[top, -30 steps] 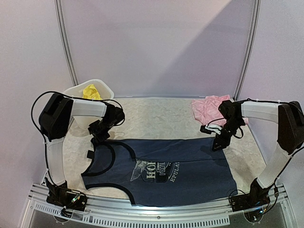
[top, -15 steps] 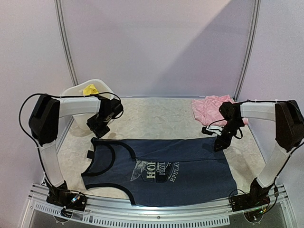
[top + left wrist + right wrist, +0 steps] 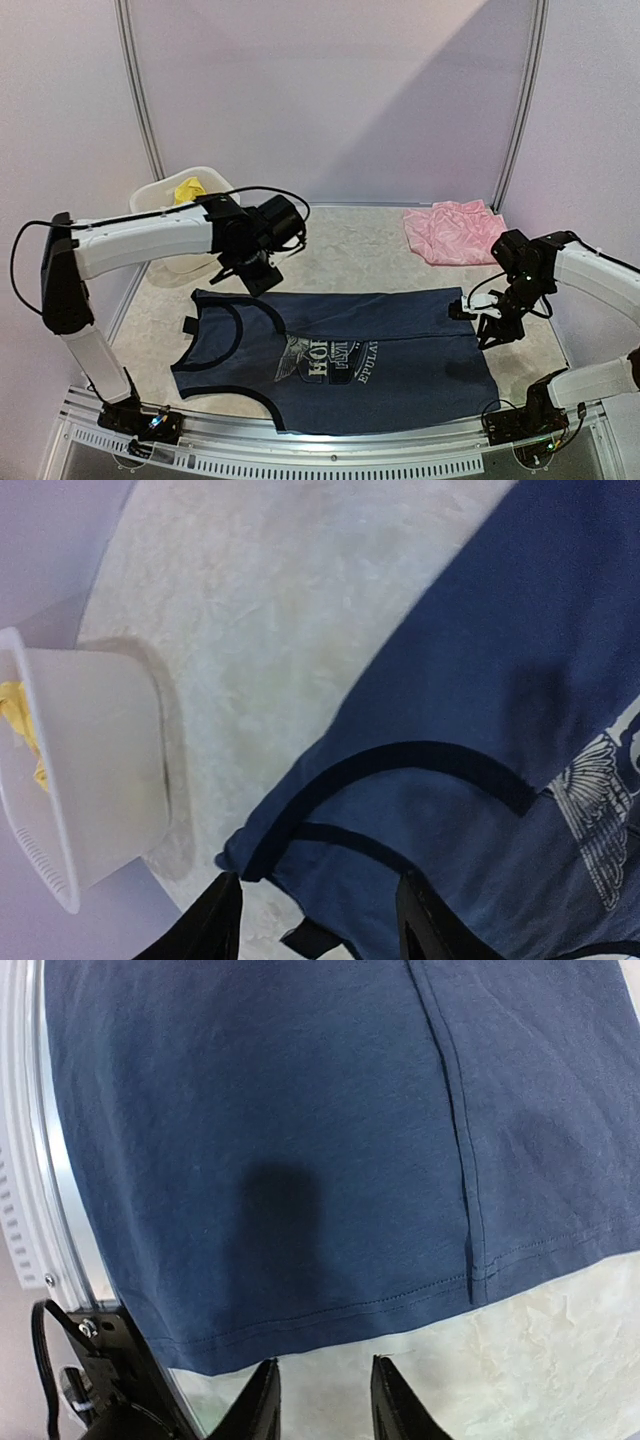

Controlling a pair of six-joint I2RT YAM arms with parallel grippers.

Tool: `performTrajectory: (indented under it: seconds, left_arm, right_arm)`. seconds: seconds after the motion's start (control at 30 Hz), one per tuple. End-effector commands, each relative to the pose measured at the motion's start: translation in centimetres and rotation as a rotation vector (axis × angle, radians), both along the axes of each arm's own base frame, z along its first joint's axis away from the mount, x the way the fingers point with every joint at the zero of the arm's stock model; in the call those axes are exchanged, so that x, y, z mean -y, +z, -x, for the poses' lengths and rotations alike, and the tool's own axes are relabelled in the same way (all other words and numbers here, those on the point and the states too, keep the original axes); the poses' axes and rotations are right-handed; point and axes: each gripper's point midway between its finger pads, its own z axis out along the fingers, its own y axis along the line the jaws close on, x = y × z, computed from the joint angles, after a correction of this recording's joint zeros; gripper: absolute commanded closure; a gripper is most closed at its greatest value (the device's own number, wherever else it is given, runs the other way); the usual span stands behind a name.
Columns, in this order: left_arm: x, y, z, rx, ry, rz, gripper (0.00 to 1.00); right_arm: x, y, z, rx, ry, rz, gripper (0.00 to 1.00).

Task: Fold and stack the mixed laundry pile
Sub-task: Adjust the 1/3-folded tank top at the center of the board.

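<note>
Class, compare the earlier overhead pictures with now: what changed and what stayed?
The left gripper swung rightward along the far edge of the navy top; the right gripper pulled toward the near right, over its hem. Neither holds anything. The top, pink piece and yellow piece in the tub lie unchanged.

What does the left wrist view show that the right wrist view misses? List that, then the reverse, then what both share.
Only left wrist: the white tub holding a yellow piece, plus the top's dark-trimmed neckline and pale print.
Only right wrist: the top's hem, its side seam and the table's metal rail.
Both: the navy top on the pale table, and an open, empty gripper, the left gripper or right gripper.
</note>
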Motion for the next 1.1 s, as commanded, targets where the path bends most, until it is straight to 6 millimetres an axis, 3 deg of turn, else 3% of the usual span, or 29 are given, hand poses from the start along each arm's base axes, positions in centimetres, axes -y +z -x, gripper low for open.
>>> performTrajectory:
  seconds: [0.0, 0.17, 0.27, 0.33, 0.57, 0.8, 1.07]
  left_arm:
    - [2.5, -5.0, 0.4, -0.102, 0.037, 0.039, 0.48]
    - [2.1, -7.5, -1.9, -0.131, 0.152, 0.088, 0.62]
    - [0.9, -9.8, -3.1, -0.162, 0.195, 0.049, 0.81]
    - [0.5, -11.1, -3.1, -0.197, 0.204, 0.045, 0.86]
    - [0.4, -12.9, -2.3, -0.255, 0.212, 0.071, 0.87]
    - [-1.0, -16.4, -2.9, -0.304, 0.251, 0.004, 0.86]
    - [-1.7, -18.1, -4.1, -0.313, 0.276, 0.006, 0.87]
  right_arm:
    - [-0.9, 0.6, -2.9, 0.102, 0.015, -0.018, 0.74]
    - [-3.3, 2.3, -9.1, 0.125, -0.131, -0.134, 0.94]
    - [-3.8, 1.5, -13.0, 0.121, -0.208, -0.140, 1.00]
    - [-3.7, -0.4, -14.4, 0.088, -0.234, -0.108, 1.00]
    - [-2.9, -4.8, -15.3, 0.034, -0.249, -0.028, 1.00]
    - [-1.3, -8.8, -16.8, 0.016, -0.288, 0.085, 1.00]
    - [1.5, -10.8, -19.0, 0.013, -0.374, 0.171, 1.00]
